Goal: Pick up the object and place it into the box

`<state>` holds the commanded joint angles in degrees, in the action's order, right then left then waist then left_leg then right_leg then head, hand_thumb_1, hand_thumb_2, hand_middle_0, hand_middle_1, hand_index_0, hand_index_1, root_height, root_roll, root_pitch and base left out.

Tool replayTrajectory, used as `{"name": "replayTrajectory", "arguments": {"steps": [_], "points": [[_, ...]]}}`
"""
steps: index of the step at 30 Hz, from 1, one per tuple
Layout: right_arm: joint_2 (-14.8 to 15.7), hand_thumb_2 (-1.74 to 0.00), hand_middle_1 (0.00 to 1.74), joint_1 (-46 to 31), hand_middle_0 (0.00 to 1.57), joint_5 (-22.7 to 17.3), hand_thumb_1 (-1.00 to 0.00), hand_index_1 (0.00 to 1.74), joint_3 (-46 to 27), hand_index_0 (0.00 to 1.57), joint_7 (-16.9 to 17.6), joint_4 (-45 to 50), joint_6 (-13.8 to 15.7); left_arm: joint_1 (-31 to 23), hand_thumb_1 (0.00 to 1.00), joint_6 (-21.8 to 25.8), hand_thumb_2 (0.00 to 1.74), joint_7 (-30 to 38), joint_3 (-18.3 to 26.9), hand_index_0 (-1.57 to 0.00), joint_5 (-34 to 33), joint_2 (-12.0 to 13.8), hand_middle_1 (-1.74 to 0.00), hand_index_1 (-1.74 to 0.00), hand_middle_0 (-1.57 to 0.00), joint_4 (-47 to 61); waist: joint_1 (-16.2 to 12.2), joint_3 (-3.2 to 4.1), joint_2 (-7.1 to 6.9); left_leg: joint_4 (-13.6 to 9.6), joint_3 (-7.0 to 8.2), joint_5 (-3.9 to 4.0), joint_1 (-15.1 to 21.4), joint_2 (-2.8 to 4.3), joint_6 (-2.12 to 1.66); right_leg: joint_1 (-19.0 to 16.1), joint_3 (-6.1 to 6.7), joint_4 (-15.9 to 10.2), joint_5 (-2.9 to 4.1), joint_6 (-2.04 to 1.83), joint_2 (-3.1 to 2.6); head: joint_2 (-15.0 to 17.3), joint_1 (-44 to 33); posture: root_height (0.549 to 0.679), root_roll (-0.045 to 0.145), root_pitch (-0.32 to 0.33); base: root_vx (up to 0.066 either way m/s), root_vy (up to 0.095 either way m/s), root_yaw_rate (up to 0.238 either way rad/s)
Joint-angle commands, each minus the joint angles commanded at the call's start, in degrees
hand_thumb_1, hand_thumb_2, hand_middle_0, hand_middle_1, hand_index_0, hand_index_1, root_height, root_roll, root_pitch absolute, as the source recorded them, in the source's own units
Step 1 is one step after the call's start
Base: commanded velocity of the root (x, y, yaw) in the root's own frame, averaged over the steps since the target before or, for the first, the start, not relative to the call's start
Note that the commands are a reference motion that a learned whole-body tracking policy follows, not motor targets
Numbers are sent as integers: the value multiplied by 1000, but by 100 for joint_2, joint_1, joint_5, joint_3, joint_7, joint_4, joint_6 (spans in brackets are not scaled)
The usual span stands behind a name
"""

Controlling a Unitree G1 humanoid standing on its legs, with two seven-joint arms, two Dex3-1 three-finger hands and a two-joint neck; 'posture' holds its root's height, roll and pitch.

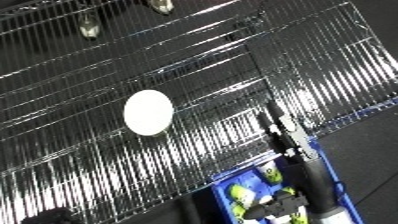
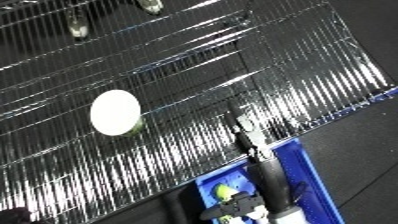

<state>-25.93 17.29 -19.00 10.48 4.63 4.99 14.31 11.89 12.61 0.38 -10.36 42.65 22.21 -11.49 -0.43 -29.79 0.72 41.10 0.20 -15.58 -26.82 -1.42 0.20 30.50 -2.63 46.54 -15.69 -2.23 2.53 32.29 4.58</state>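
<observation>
A blue bin sits at the lower right, below the edge of a wire rack. Inside it lie yellow-green and white containers, one more near its far wall. My right hand reaches past the bin, over the edge of the rack, at the end of a dark forearm that crosses the bin's far rim. Whether it holds anything is hidden. A container with a white round top stands on the rack to the left, well apart from the hand. My left hand shows dark at the bottom left corner, partly cut off.
The shiny wire rack fills most of the view and slopes across it. Two shoes show at its top left. Dark floor lies to the right of the bin.
</observation>
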Motion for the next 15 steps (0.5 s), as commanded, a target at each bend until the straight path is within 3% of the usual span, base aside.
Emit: {"name": "replayTrajectory", "arguments": {"steps": [6, 15], "points": [[29, 0, 0, 183, 0, 85, 0, 0, 160, 0, 19, -9, -189, 50, 1000, -168, 1740, -86, -37, -1570, -67, 36, -1740, -1740, -1570, 13, 161, 0, -22, 88, -42, -3, -52, -20, 1, 30, -104, 172, -80, -9, 64, -45, -97, 630, 56, 37, 66, -17, 190], [11, 0, 0, 644, 0, 268, 0, 0, 339, 0, 410, -111, -423, 82, 1000, -299, 1740, -147, -116, -1570, -119, 124, -1740, -1740, -1570, 139, 373, 0, 7, 408, -79, -93, -314, -92, 36, 273, -231, 513, -174, 15, 141, 9, 67, 621, 52, 39, 49, -1, 165]]}}
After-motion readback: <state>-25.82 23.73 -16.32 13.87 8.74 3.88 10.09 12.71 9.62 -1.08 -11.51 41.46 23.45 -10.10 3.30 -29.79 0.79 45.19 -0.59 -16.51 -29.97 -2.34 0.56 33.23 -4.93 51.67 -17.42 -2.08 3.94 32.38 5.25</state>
